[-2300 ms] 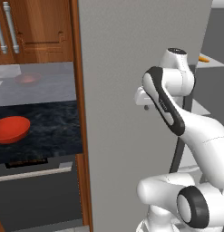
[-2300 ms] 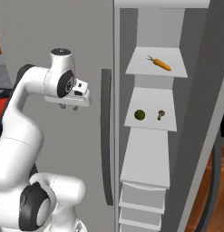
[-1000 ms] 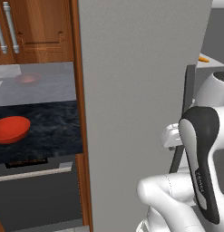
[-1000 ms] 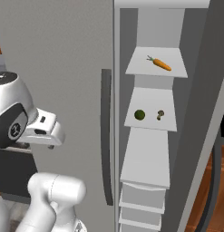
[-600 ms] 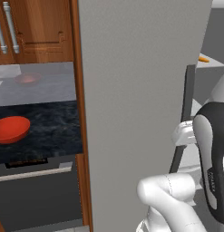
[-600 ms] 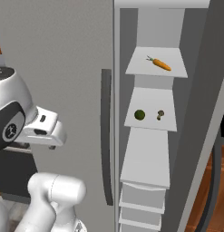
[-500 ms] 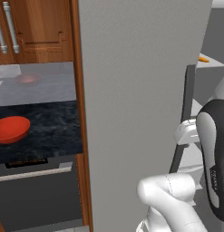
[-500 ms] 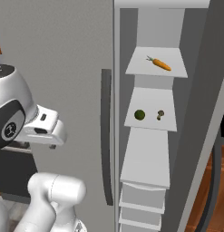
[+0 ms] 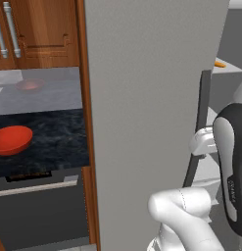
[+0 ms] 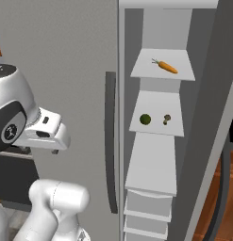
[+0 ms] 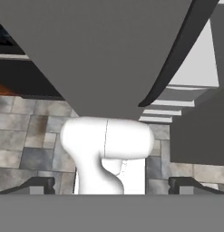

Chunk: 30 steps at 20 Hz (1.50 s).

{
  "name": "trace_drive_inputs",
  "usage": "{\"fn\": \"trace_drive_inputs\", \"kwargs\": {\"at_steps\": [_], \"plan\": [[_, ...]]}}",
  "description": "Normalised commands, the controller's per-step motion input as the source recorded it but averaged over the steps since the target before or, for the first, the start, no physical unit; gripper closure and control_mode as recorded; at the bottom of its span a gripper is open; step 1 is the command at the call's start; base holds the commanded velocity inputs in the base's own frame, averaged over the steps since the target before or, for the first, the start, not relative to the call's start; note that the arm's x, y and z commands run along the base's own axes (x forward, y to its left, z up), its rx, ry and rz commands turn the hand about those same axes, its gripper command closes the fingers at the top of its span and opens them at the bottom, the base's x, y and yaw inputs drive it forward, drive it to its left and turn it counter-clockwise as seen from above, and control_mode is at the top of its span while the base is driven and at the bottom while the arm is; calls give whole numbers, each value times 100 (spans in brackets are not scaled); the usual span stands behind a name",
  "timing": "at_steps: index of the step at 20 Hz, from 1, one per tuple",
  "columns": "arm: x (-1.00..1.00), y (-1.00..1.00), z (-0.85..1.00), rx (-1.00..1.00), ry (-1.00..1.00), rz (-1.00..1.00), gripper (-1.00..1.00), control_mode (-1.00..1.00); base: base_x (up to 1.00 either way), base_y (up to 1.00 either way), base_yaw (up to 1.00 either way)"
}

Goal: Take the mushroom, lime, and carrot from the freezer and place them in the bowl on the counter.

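Observation:
The freezer (image 10: 80,56) stands open, its grey door (image 9: 147,98) edge-on with a dark handle strip (image 10: 111,155). The carrot (image 10: 165,67) lies on an upper white shelf; its orange tip (image 9: 219,63) peeks past the door. One shelf lower, the lime (image 10: 145,119) sits left of the mushroom (image 10: 167,119). The red-orange bowl (image 9: 12,139) rests on the dark marbled counter (image 9: 54,142), left of the freezer. My gripper (image 11: 111,186) is open with nothing between its fingertips (image 11: 38,185), pointing down at the floor. The white hand (image 10: 42,133) hangs in front of the door, well left of the shelves.
Brown wooden cabinets (image 9: 39,29) with steel handles hang above the counter. A dark appliance front (image 9: 39,206) sits under it. White drawers (image 10: 146,212) fill the freezer's lower part. Grey floor tiles (image 11: 27,131) lie below the hand.
The arm has folded back from the door handle and the hand has dropped lower and nearer the base. Over the last half second it barely shifts. The jaws stay open.

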Motion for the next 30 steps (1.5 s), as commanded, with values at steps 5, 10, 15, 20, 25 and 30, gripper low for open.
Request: {"fn": "trace_drive_inputs", "kwargs": {"at_steps": [5,10,15,20,25,30], "plan": [[-1,0,0,0,0,0,-100,100,-20,-10,0],[0,0,0,0,0,0,-100,100,-23,-66,-5],[0,0,0,0,0,0,-100,100,5,-69,-1],[0,0,0,0,0,0,-100,100,38,-21,0],[0,0,0,0,0,0,-100,100,45,-2,0],[0,0,0,0,0,0,-100,100,38,-34,0]]}}
